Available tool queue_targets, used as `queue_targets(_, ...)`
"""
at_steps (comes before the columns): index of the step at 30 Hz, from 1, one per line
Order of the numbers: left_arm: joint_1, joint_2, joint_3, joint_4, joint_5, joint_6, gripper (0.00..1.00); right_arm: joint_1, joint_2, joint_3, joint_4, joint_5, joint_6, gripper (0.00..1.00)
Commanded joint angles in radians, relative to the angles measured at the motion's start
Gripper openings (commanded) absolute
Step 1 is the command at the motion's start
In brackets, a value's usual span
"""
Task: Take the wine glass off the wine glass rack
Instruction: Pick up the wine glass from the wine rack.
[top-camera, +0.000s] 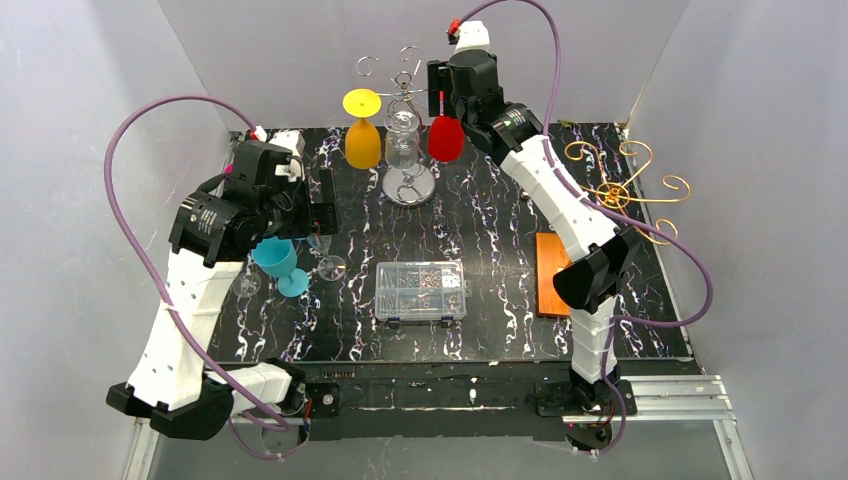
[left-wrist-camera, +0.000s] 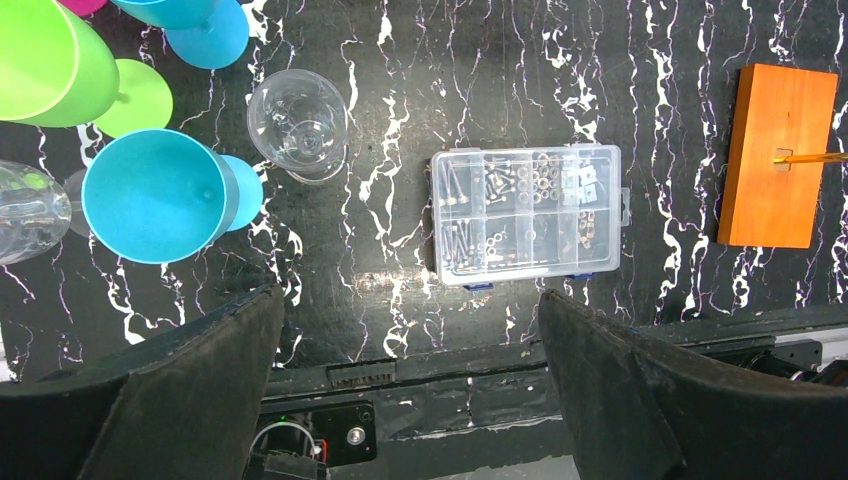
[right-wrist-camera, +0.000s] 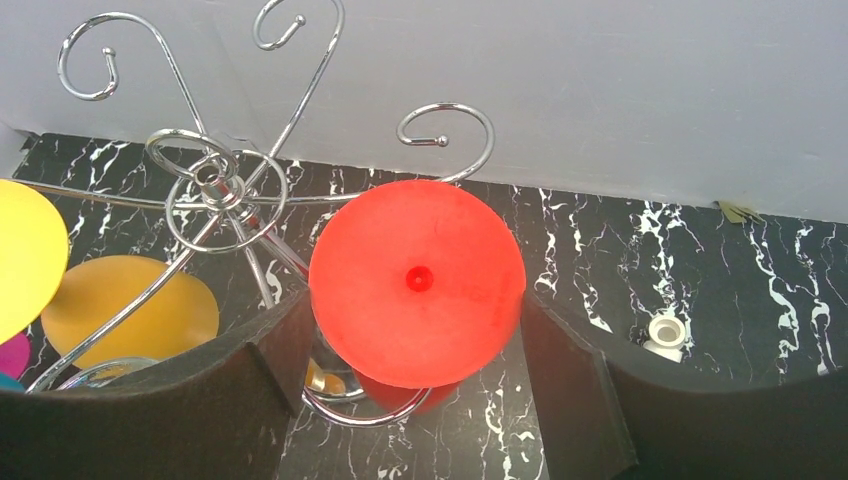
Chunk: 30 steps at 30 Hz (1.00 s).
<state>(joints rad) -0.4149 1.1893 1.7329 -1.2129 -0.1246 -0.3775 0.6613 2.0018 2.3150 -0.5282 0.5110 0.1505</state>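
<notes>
My right gripper (right-wrist-camera: 415, 310) is up at the rack (top-camera: 408, 185), which stands at the middle of the counter's (top-camera: 480, 210) far edge. Its jaws sit wide, one on each side of the red glass (top-camera: 445, 138). The glass hangs upside down from a wire arm on the rack's right side, foot on top, bowl below. From the wrist view the fingers flank it closely, but I cannot tell whether the pads are pressing on it or only stand beside it. My left gripper (left-wrist-camera: 408, 300) is spread wide with nothing in it, hovering over the near left part of the counter, above a teal glass (top-camera: 275, 258) and others standing there.

I judge the glass not yet freed: its foot looks to be still in the wire.

What worries me:
- The foot could catch on the curled wire end if I pull away at the wrong angle, and the whole rack would come along.
- The rack looks light. A snag may tip it, shaking off the yellow glass (top-camera: 362, 140) and the clear glass (top-camera: 403, 140) hanging on it.
- The bowl is smooth and rounded, so a loose grip could let it slide out and drop onto the counter.
- The clear glass hangs just beside the red one, so my inner finger may knock it.
</notes>
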Motion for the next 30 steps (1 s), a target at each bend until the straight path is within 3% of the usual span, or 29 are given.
queue_targets(1, -0.004, -0.015, 0.034, -0.021, -0.009, 0.004, 0.98, -0.006, -0.07, 0.015, 0.012, 0.024, -0.002, 0.75)
queue_targets(30, -0.005, -0.01, 0.008, 0.024, 0.06, -0.023, 0.98, -0.014, -0.157, -0.043, -0.058, 0.065, 0.003, 0.74)
